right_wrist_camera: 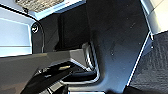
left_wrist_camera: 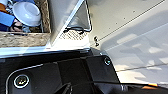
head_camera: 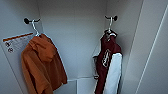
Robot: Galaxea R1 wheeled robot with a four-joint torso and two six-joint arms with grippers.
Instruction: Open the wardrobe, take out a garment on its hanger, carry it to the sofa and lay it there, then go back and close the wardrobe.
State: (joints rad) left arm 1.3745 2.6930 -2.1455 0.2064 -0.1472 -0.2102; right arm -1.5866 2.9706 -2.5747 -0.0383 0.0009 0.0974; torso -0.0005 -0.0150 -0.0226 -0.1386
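- The garment (head_camera: 108, 62), maroon with white sleeves, hangs on its white hanger (head_camera: 110, 26) from a dark hook at the right inside the open wardrobe (head_camera: 75, 37).
- An orange hooded garment (head_camera: 41, 65) hangs at the left.
- Whether either arm's fingers are spread or pressed together, I cannot tell.

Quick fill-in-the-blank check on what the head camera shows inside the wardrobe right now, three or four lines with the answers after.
1. The maroon garment has sleeves coloured ____.
2. Seen from the head camera, the orange hooded garment hangs on the ____ side of the wardrobe.
3. Each garment hangs on a hanger hooked over a dark wall ____.
4. A sheet with an ____ strip is posted beside the hooded garment.

Missing words: white; left; hook; orange
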